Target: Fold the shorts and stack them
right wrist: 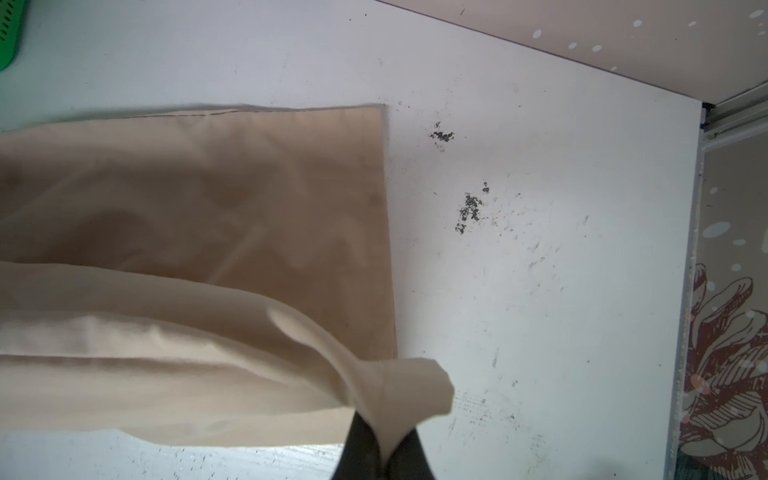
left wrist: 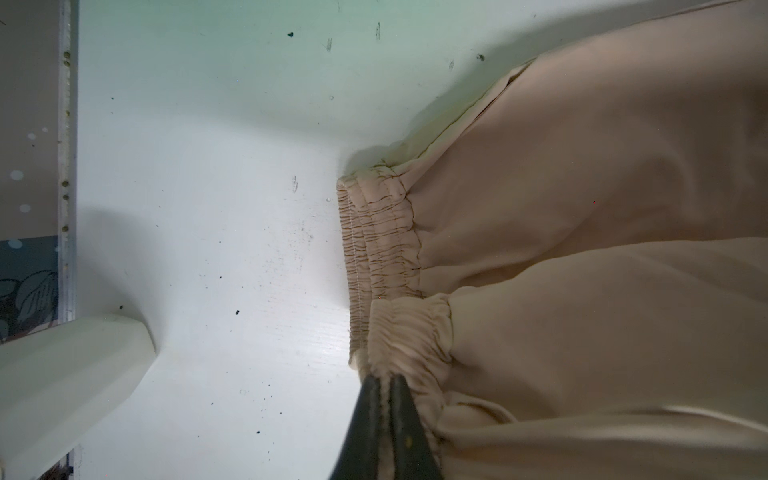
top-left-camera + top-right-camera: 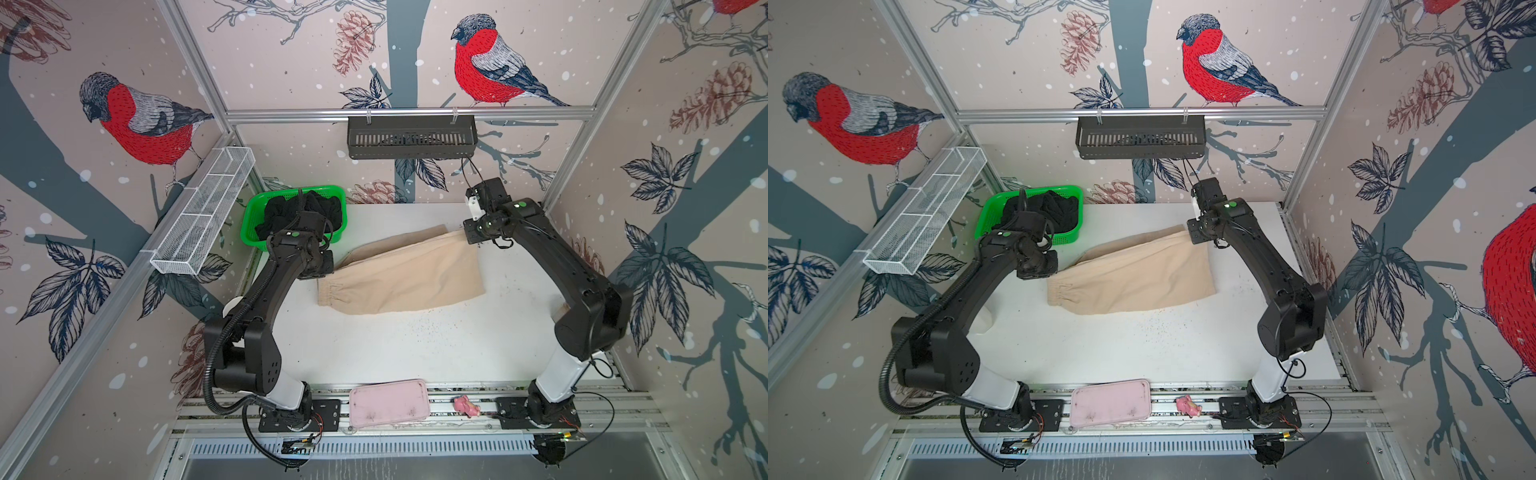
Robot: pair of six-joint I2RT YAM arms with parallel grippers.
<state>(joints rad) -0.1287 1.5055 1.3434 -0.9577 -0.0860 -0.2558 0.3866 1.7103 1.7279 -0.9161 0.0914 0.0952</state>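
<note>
- Step in hand, as judged: lengthwise fold of the tan shorts (image 3: 403,274); one leg half was raised toward the back of the table (image 3: 415,349), the other lay flat.
- Left gripper (image 2: 386,380) was pinched shut on the gathered waistband (image 2: 386,232) end, as its wrist view showed.
- Right gripper (image 1: 384,451) was pinched shut on a hem corner (image 1: 415,386) at the leg end; the cloth rose from the flat layer to the jaws.
- Black shorts (image 3: 305,212) sat bunched in the green basket (image 3: 249,224) at the back left, untouched.
- Task early: neither pair folded, no stack.
- Next move, judged: both grippers carry the raised edge together over the flat half, keep it taut and level, line up the hems and waistband, then lower and let go.
- Risk: uneven travel would skew the fold.
</note>
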